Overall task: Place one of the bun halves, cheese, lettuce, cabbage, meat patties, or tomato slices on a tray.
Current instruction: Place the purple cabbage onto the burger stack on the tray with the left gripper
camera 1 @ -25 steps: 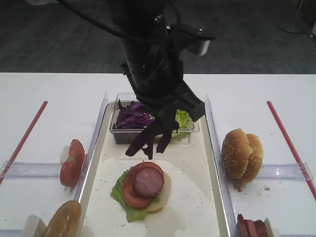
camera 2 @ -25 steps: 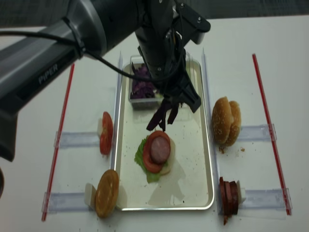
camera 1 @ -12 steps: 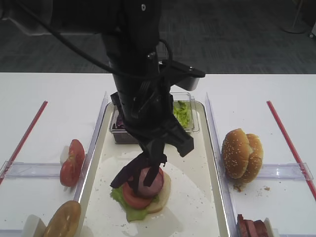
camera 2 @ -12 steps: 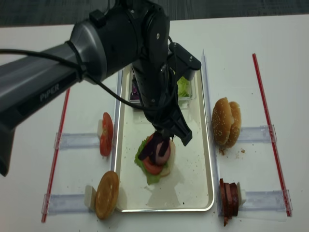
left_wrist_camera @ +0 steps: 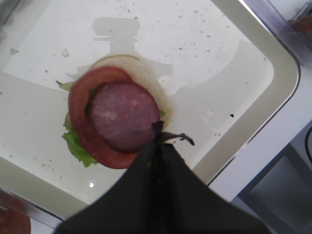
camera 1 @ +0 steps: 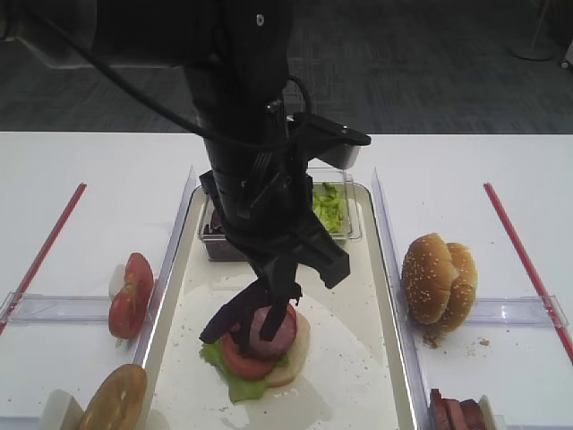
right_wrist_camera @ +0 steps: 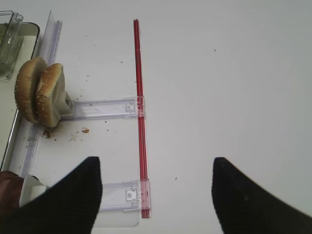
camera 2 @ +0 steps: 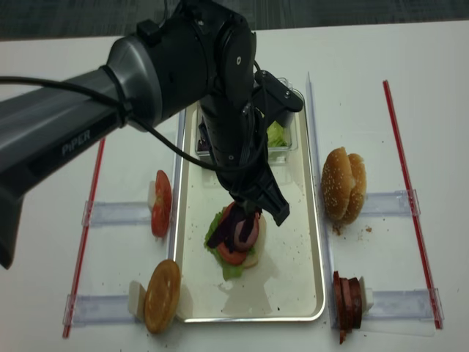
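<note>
1. White tabletop (camera 1: 89, 170) runs under everything, with dark floor beyond its far edge; the tray (camera 1: 387, 269) lies lengthwise down the middle, between clear plastic rails.
2. On the tray's near half sits a stack: lettuce (camera 1: 224, 369) at the bottom on a pale bun base, a tomato slice (camera 1: 240, 360) on that, and a meat patty (camera 1: 273, 330) on top.
3. The left gripper (camera 1: 277, 291) hangs right over that stack, jaws closed on a clump of cabbage (camera 1: 228, 320).
4. The relation that matters: the purple shreds dangle from the tips down and toward the tray's left edge, their long axis slanting, with the lower ends at the patty's left side. I judge the stack lies straight below the tips, so a release should drop the clump onto it.
5. The left arm alone is placed for this. The right gripper (right_wrist_camera: 156, 195) is well off to the right over bare tabletop, its fingers spread wide and holding nothing, near the bun halves (right_wrist_camera: 38, 90) standing on edge.
6. The left wrist view shows the closed tips at the patty's (left_wrist_camera: 124, 116) edge with one purple curl (left_wrist_camera: 170, 138) poking out, but hides the hanging clump; both high views show the clump, yet whether it touches the patty I cannot tell.
</note>
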Motion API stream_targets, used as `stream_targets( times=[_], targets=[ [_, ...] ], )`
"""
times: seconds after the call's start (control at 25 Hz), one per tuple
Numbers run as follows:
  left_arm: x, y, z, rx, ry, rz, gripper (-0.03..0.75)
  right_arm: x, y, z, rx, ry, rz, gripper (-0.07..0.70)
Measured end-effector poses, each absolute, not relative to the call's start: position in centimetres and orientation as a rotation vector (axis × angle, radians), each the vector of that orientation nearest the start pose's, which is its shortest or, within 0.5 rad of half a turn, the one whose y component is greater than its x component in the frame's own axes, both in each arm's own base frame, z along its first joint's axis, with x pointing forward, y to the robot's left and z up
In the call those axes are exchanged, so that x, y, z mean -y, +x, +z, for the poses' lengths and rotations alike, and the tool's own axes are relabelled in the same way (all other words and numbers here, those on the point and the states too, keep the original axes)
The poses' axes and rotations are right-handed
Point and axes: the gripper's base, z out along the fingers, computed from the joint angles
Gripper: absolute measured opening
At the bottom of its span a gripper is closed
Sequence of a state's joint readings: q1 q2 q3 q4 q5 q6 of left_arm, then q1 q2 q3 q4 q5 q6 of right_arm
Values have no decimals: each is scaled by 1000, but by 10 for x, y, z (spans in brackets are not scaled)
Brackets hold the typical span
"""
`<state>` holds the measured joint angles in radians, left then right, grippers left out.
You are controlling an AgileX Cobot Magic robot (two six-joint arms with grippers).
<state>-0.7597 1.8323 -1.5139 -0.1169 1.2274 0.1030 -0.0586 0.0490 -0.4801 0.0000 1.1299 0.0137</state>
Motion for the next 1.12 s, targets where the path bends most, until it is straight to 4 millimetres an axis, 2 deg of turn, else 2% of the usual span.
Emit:
stream_targets(
  times=[0.6, 0.88, 1.12],
  targets=[
    [265, 266, 260, -2752, 1212, -224, -12, 0, 1, 267, -2180, 74, -28, 508],
    [269, 273, 234, -2799, 1241, -161, -12, 0, 1, 267, -2180, 74, -28, 508],
    [268, 278, 232, -2756, 1248, -110, -12, 0, 1, 267, -2180, 74, -28, 508]
  ],
)
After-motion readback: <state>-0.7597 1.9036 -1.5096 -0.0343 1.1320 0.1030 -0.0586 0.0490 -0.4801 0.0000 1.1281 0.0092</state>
